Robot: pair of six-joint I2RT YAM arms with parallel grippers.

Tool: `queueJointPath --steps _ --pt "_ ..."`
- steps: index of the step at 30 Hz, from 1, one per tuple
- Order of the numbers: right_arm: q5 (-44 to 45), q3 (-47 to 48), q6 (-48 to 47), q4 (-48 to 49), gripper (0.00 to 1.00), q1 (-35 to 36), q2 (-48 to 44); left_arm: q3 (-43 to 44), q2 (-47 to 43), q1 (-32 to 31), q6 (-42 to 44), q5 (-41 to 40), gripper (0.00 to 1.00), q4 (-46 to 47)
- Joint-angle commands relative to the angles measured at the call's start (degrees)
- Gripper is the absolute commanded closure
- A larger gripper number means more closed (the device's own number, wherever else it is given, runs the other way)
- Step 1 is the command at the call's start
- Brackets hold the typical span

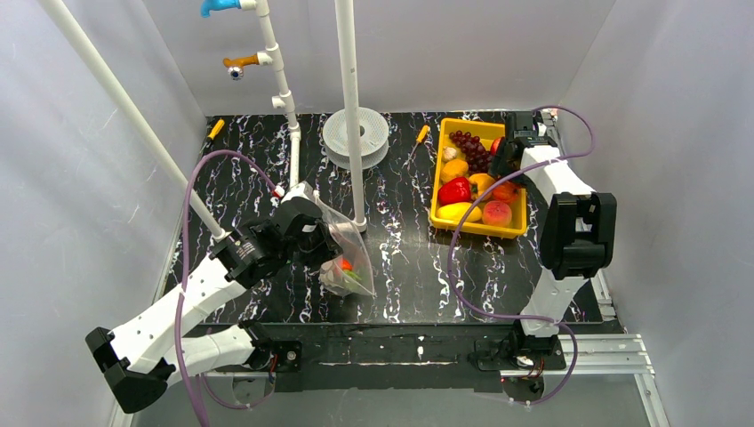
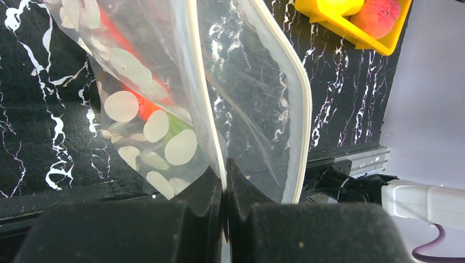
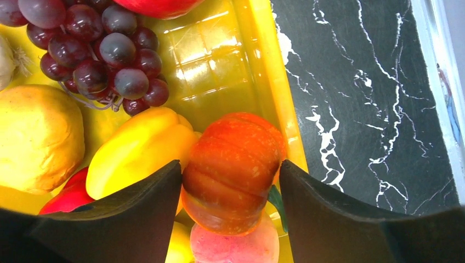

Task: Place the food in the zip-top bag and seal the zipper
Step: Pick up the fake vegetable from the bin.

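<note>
**Item:** orange ribbed piece (image 3: 230,192), toy food, in yellow tray (image 3: 219,60), far R of counter (image 3: 373,109).
**Held by:** R gripper (image 3: 230,167). Jaws set fairly wide, pads flush on both flanks of the piece, so prob. closed on it. Lifted or not: can't tell.
**Neighbours:** peach (image 3: 230,249) just under it, yellow pepper (image 3: 137,148) touching on one side, grapes (image 3: 93,44) further back in tray.

**Item:** zip-top bag (image 1: 348,253), polka-dot, L-centre of counter, propped up off the surface.
**Held by:** L gripper (image 2: 225,171). Jaws nearly together, pinching one lip at the zipper (image 2: 204,93).
**Mouth:** other lip bowed away, so mouth gapes. Zipper unsealed.
**Contents:** carrot (image 2: 112,38) w/ green end, low in the pouch.

**Key relation:**
- Bag sits well apart from tray, to the robot's L of it and nearer the arm bases, w/ bare counter btwn.
- R arm nearer the food, L arm nearer the bag.
- Mouth edge runs roughly away from L gripper, w/ the slot narrow across and long along the zipper.

**Next move (est.):**
- Lift piece clear of tray rim.
- Carry L and toward the bases.
- Drop btwn the two lips, not onto the pinched one.

**Risk:** floppy free lip may fold shut under the piece.
</note>
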Motion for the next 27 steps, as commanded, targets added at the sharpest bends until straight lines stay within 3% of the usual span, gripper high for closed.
queueJointPath --steps 1,11,15,27 --pt "-1.92 0.06 -0.80 0.71 0.32 0.07 0.02 1.72 0.05 0.26 0.78 -0.25 1.00 -0.62" --pt "-4.40 -3.44 -2.66 4.45 0.64 0.07 -7.12 1.61 0.28 0.28 1.13 0.35 1.00 -0.53" --pt "-6.06 -5.87 -2.63 5.98 0.67 0.14 -11.71 1.44 0.19 0.21 1.13 0.38 1.00 -0.55" --pt "-21.69 -13.75 -1.10 10.19 0.74 3.78 -24.34 0.92 -0.44 0.24 1.26 0.63 1.00 -0.36"
